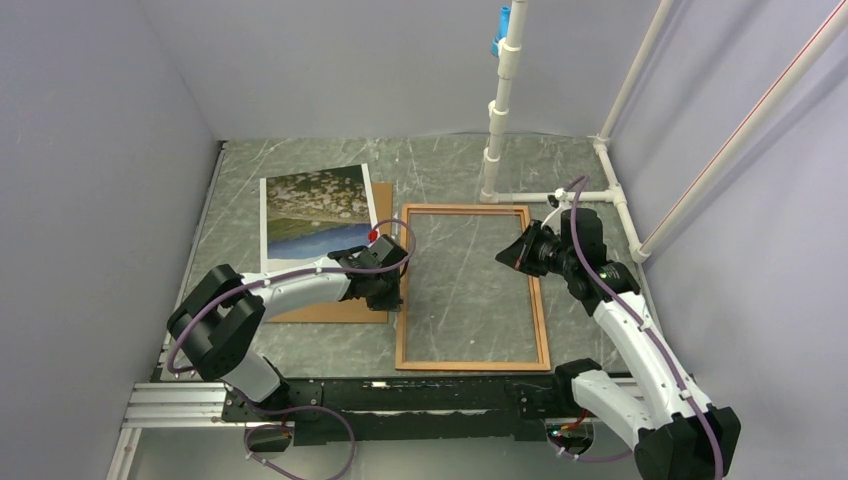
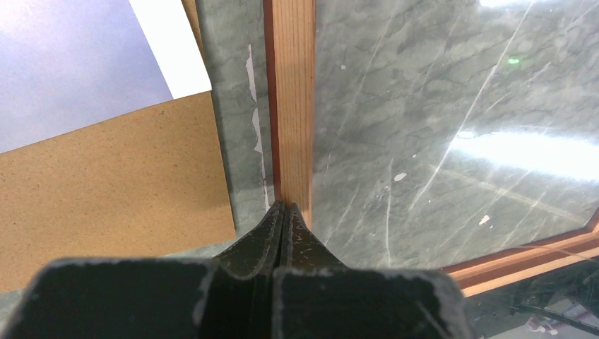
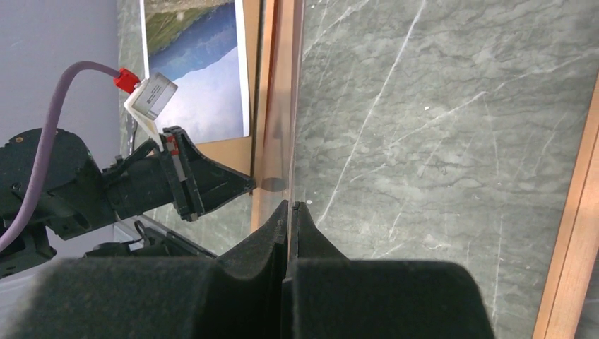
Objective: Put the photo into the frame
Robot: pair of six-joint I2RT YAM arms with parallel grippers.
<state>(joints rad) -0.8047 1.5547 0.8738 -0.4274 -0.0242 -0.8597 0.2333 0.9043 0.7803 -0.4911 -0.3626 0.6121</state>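
The orange-brown frame lies flat mid-table. The photo rests picture-up at the back left, overlapping the plain brown backing board. My left gripper is shut with nothing between its jaws. Its tips press on the frame's left rail, beside the board. My right gripper hangs over the frame's right half, pointing left. It is shut on a thin clear pane, seen edge-on and slanting down toward the left rail. The frame's right rail lies flat.
A white pipe stand rises at the back, and its base pipes run along the frame's far edge. Grey walls close in left, back and right. An aluminium rail carries the arm bases at the near edge.
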